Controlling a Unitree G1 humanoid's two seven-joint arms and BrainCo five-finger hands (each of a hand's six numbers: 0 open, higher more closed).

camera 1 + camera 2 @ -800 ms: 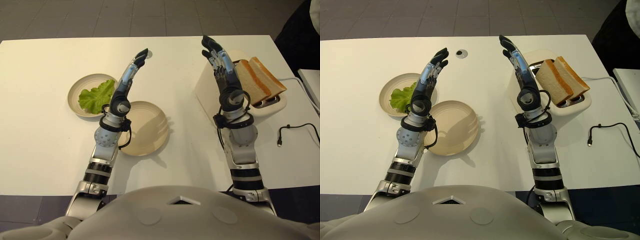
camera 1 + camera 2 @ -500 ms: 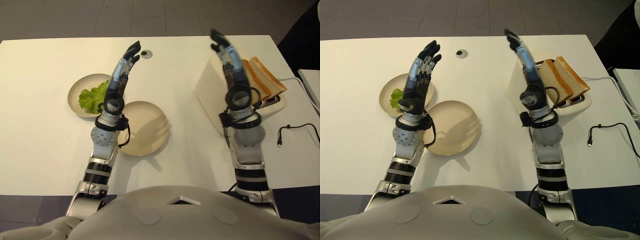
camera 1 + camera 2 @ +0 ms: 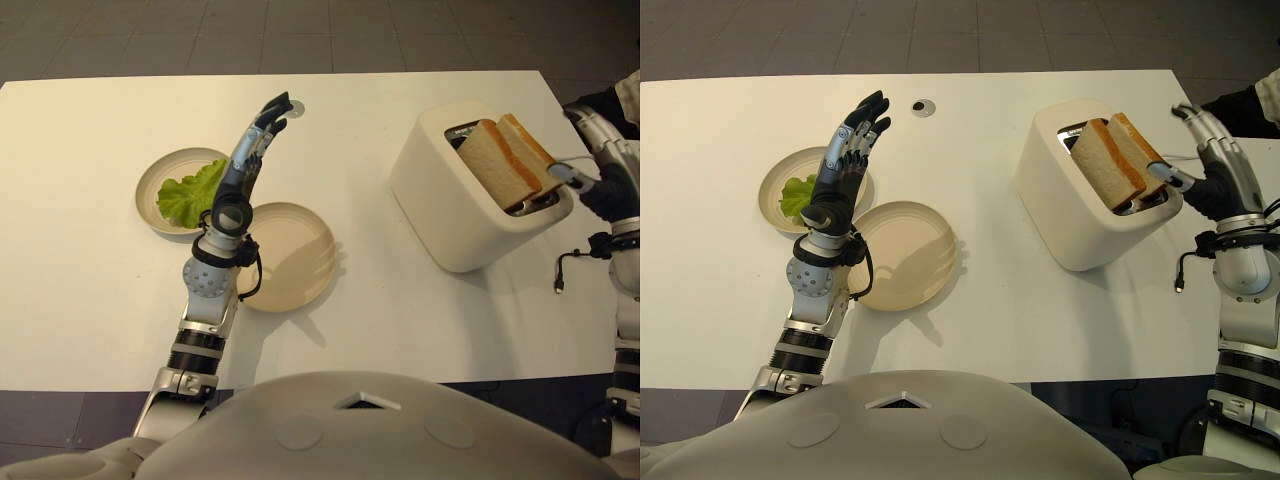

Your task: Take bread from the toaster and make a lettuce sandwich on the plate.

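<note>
Our right robot hand (image 3: 1218, 170), fingers spread and holding nothing, sits just beside the bread slices (image 3: 1112, 160) standing in the toaster (image 3: 1065, 215). Our left robot hand (image 3: 843, 165), fingers straight and apart, hovers over the lettuce (image 3: 792, 197) on the small plate (image 3: 773, 214), which lies beside the larger plate (image 3: 905, 255).

From where I stand, the left hand (image 3: 840, 170) covers part of the lettuce (image 3: 792, 196), and its forearm (image 3: 818, 295) hides the left rim of the nearer plate (image 3: 915, 255). The lower halves of the bread slices (image 3: 510, 160) are sunk out of sight in the toaster (image 3: 445, 220). The right hand (image 3: 610, 185) is cut off at the right edge of the left eye view, and I can't tell whether it touches the bread.
</note>
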